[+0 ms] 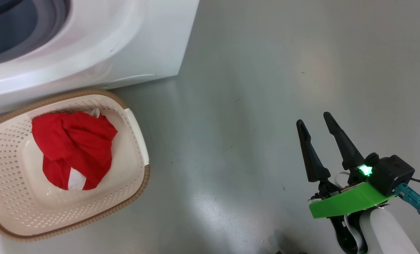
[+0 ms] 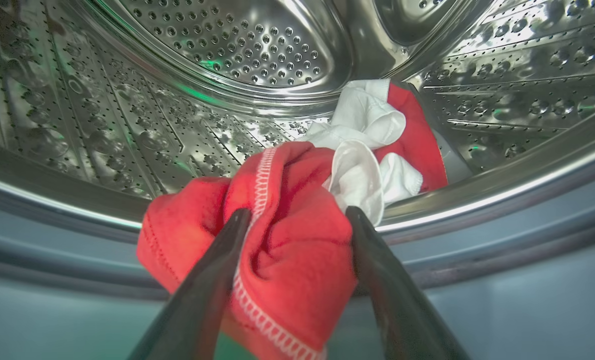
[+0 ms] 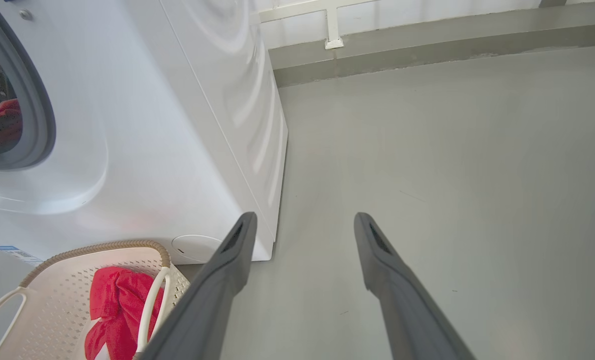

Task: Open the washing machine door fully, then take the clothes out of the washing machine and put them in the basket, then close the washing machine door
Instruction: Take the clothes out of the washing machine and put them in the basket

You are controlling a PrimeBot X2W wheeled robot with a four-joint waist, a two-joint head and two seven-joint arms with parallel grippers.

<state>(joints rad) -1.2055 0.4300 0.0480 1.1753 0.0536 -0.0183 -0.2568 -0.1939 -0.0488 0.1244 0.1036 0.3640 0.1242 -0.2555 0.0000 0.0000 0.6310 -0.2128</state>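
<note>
Status: basket stands on floor, close against front of washer, below its opening. In it, heaped toward the washer side: one red garment, small white patches showing.

At front of drum: second garment, red with white stitching and white panels. Its red fold drapes out over the drum lip toward the gasket.

Left gripper is at the opening. Its fingers stand wide apart and straddle that fold. Cloth touches both inner faces; jaws not closed down on it.

Right gripper hovers over bare floor to the right of washer and basket, well apart from both. Fingers are spread, nothing between them.

Right wrist view: red cloth visible through the opening at far left.
</note>
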